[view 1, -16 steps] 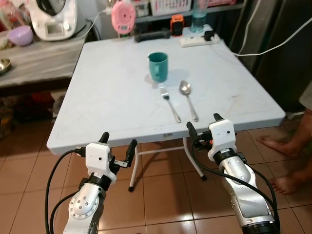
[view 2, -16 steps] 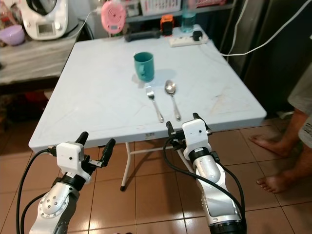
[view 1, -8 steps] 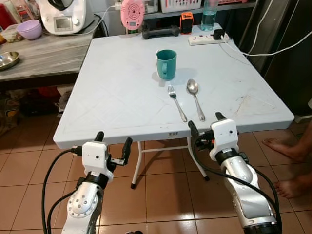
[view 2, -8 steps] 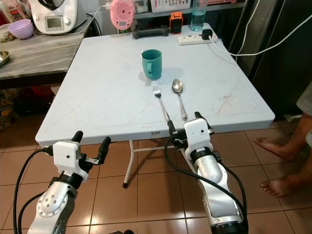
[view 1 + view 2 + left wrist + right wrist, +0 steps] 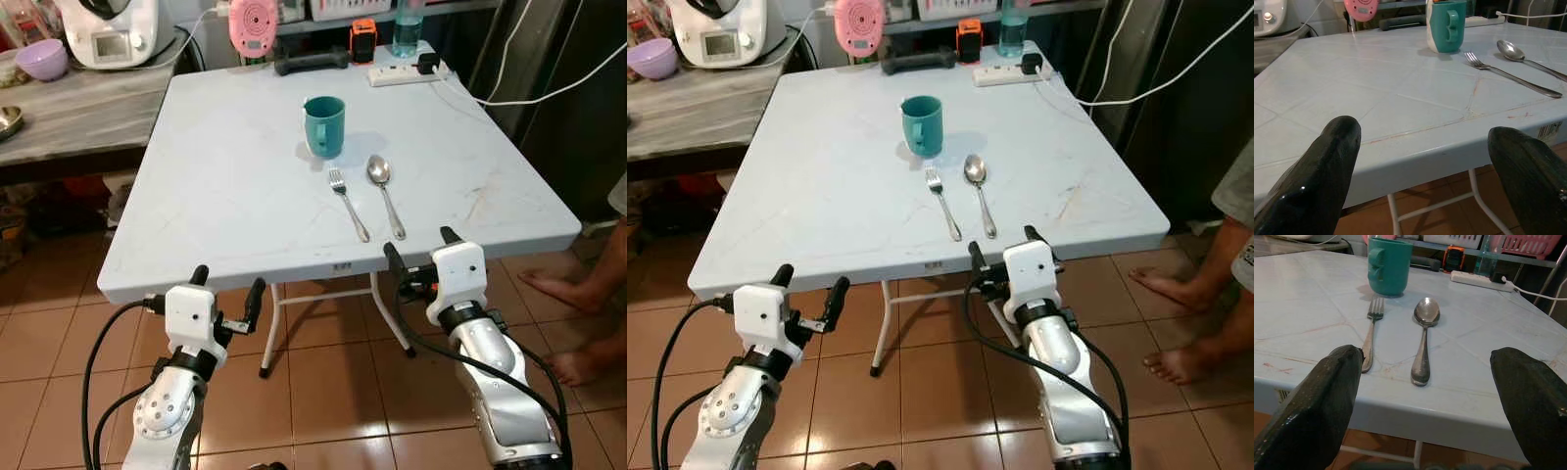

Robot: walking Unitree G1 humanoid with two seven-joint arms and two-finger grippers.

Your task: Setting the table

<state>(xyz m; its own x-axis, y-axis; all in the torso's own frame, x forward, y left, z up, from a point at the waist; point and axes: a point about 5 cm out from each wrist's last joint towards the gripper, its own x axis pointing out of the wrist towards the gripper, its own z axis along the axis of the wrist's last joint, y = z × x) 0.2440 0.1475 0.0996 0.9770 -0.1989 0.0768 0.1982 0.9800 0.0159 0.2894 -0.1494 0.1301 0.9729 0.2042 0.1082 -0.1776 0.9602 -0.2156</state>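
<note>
Mug: a teal mug (image 5: 324, 125) is seen upright on the white folding surface (image 5: 216, 196), toward its far middle, with the handle turned toward the robot.
Fork: a metal fork (image 5: 348, 204) is laid flat just in front of the mug, tines toward the mug and handle toward the near edge.
Spoon: a metal spoon (image 5: 385, 195) is laid just beside the fork on the robot's right, roughly parallel to it and apart from it, bowl toward the far side.
Right end effector: the right end effector (image 5: 422, 258) is held at the near edge of the surface, a little above it, just in front of the fork and spoon handles; its two black fingers (image 5: 1322, 406) are spread wide, and nothing is held between them.
Left end effector: the left end effector (image 5: 227, 289) is held in front of the near edge, further to the robot's left, well apart from the cutlery; its fingers (image 5: 1317, 176) are also spread apart and empty.
Far edge of the surface: a white power strip (image 5: 404, 74), a black dumbbell (image 5: 309, 64), a small orange and black device (image 5: 363, 39) and a pink round gadget (image 5: 252, 22) are found there.
Side counter: a grey wooden counter (image 5: 69, 108) on the robot's left carries a white kitchen appliance (image 5: 108, 29) and a purple bowl (image 5: 41, 61).
Floor: brown tiles (image 5: 323, 392) are seen under the surface.
Person: bare feet (image 5: 554, 289) of a person are seen on the tiles at the robot's right.
</note>
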